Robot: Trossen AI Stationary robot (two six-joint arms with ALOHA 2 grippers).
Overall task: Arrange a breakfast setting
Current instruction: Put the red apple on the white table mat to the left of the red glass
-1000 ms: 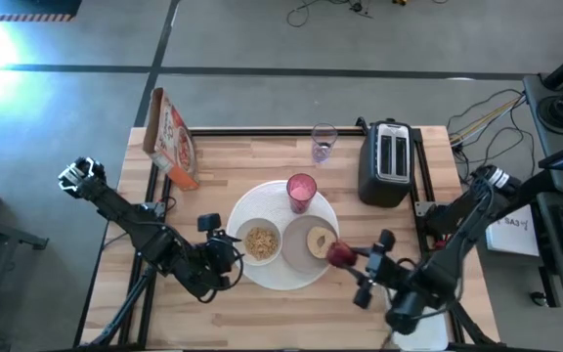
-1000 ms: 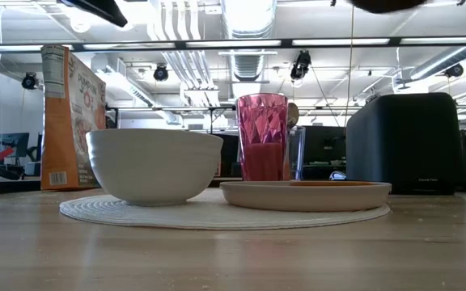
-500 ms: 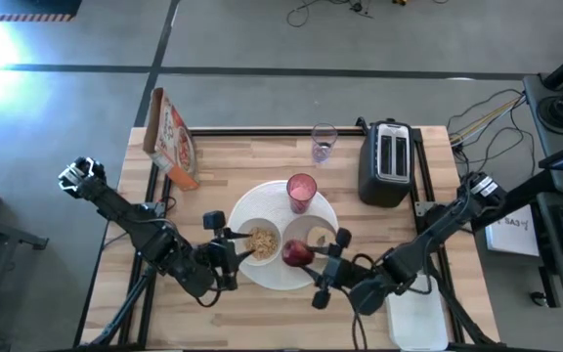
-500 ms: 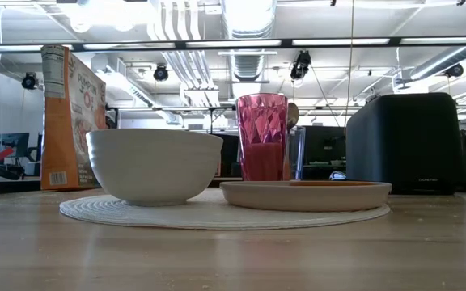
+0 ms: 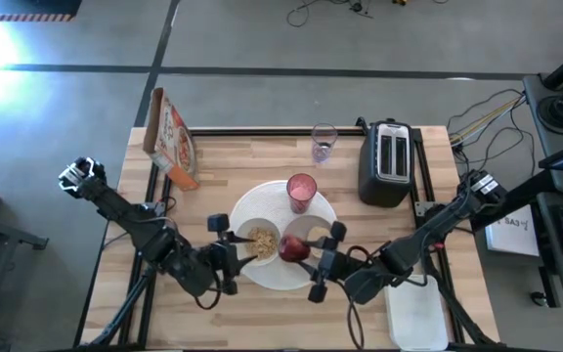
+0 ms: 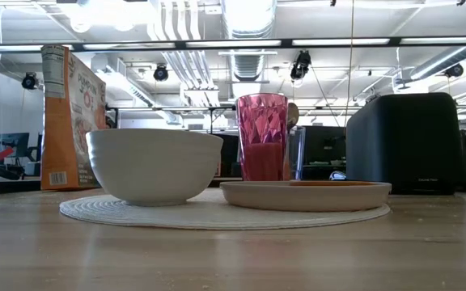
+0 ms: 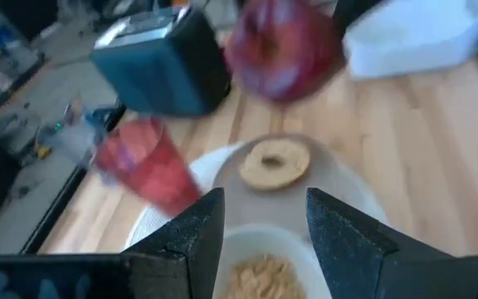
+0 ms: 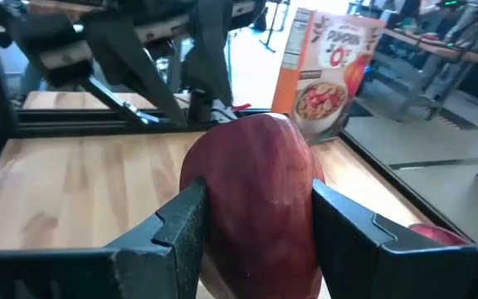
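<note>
Wooden bench [image 5: 213, 166], toaster [image 5: 387, 161] and cereal box [image 5: 171, 137] at back. Large round white placemat [image 5: 252, 207] mid-bench carries small white bowl [image 5: 260, 241], pink tumbler [image 5: 301, 192]. Right tool [image 5: 306, 256] clamped on red apple [image 5: 293, 248], apparently above the placemat. Left tool [image 5: 231, 250] fingers apart, beside bowl.

The table [image 5: 213, 161] is made of light wood with a dark frame around its edge. A big round white placemat [image 5: 262, 200] sits in the middle of it. A cereal box [image 5: 171, 137] stands near the far left corner. A black toaster [image 5: 387, 161] stands near the far right side. A clear glass [image 5: 324, 143] stands between the box and the toaster, close to the far edge. A white tray [image 5: 413, 318] lies at the near right corner, partly hidden.
</note>
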